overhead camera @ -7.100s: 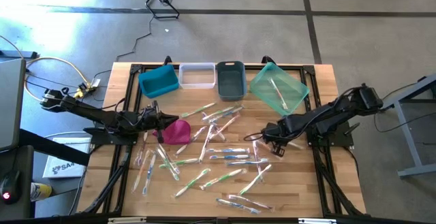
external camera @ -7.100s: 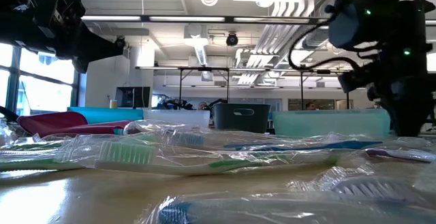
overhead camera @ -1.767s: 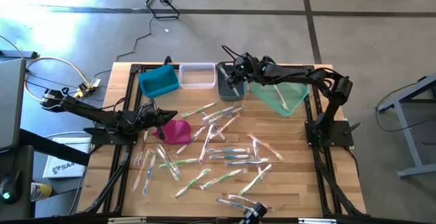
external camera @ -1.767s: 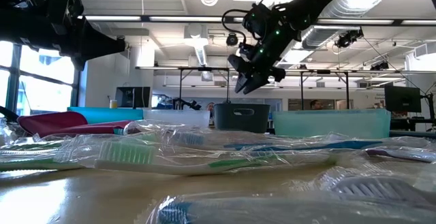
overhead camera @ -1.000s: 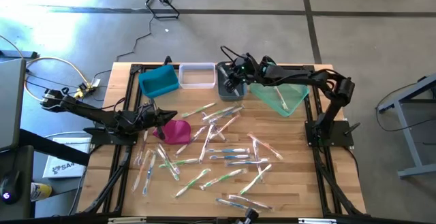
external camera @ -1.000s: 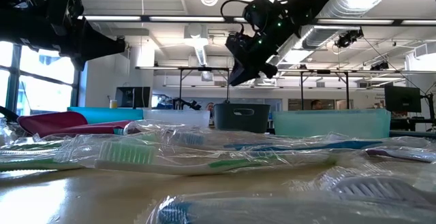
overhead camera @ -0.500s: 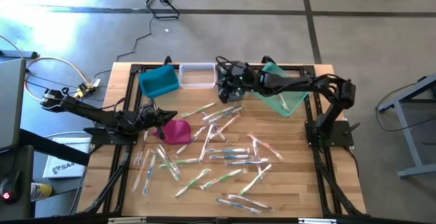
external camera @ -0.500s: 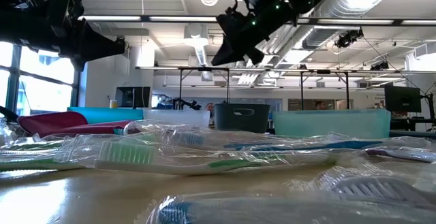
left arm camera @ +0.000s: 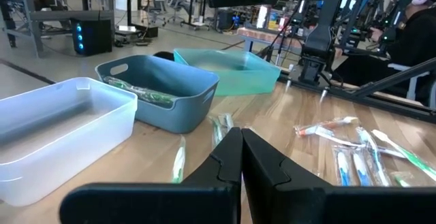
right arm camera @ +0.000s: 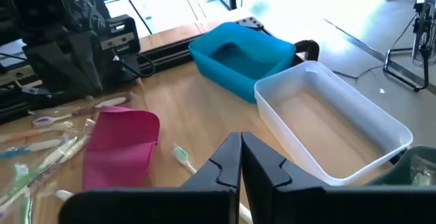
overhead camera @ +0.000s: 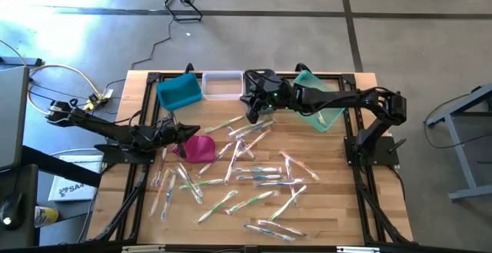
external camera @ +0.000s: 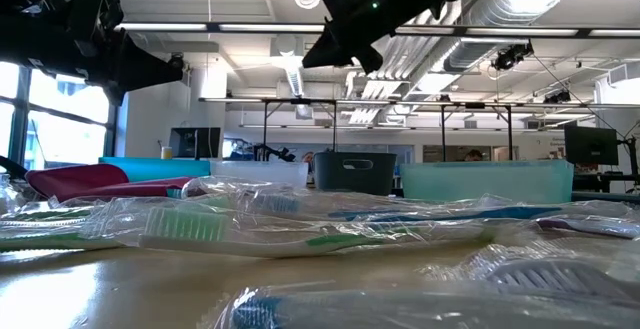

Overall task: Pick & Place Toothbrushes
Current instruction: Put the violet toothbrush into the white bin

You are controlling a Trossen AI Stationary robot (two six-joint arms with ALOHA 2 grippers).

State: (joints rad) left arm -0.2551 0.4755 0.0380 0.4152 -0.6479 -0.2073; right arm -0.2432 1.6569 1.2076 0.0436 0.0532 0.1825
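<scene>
Where the bare wooden table (overhead camera: 323, 207) runs between the two arms, the thin pale toothbrushes (overhead camera: 254, 178) lie loose and flat, most in crinkled clear wrappers, with white, green, blue and pink handles. They share no common direction: several by the middle slant diagonally, a few near the right side lie almost crosswise, and a small bunch by the left edge (overhead camera: 163, 188) points roughly toward the front edge. One more lies lengthwise in the tilted pale green translucent bin (overhead camera: 327, 108), and the left wrist view shows a green-handled one inside the dark grey plastic bin (left arm camera: 163, 101).

Along the far edge stand the teal plastic bin (overhead camera: 179, 91) and the clear white plastic bin (overhead camera: 222, 85), with the grey bin mostly under the right arm in the high view. A magenta pouch-like thing (overhead camera: 199, 148) lies just beside the left gripper (overhead camera: 176, 134), whose fingers are pressed together on nothing, raised over the table's left side. The right gripper (overhead camera: 250, 113) hangs raised above the table, just in front of the grey bin and over the nearest toothbrushes, its two dark fingers (right arm camera: 228, 163) closed flat against each other and empty.

No writing on the wrappers or bins can be read.
</scene>
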